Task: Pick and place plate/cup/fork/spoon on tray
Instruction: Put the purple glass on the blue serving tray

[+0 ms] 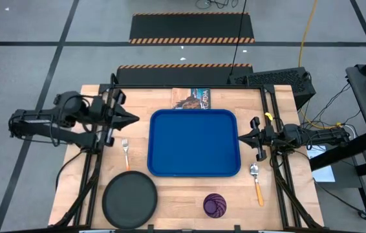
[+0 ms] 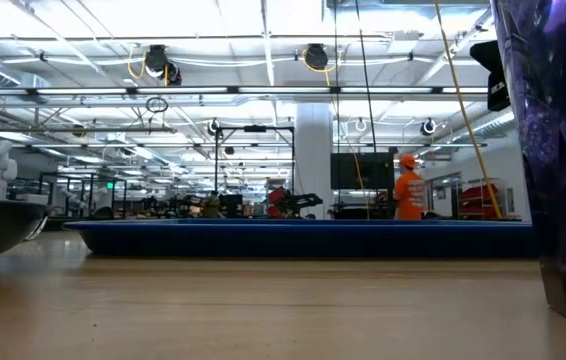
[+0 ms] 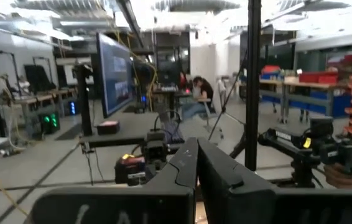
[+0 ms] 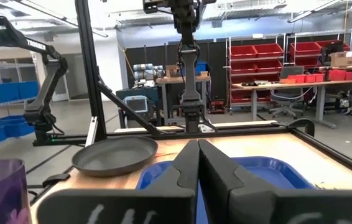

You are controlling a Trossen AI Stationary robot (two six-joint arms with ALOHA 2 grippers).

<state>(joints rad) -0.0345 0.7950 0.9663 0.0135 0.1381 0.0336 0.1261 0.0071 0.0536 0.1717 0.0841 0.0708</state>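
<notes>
The blue tray lies at the table's middle; it also shows in the low view and the right wrist view. The dark plate rests flat near the front left. The purple cup stands near the front edge, right of the plate. The fork lies left of the tray, tines toward the far edge. The spoon lies right of the tray, bowl toward the far edge. My left gripper is shut and empty, left of the tray's far corner. My right gripper is shut and empty at the tray's right edge.
A printed booklet lies at the far edge behind the tray. Black frame rails run along the table's left and right sides. A person in orange stands far off in the room. Bare wood lies between the tray and the front edge.
</notes>
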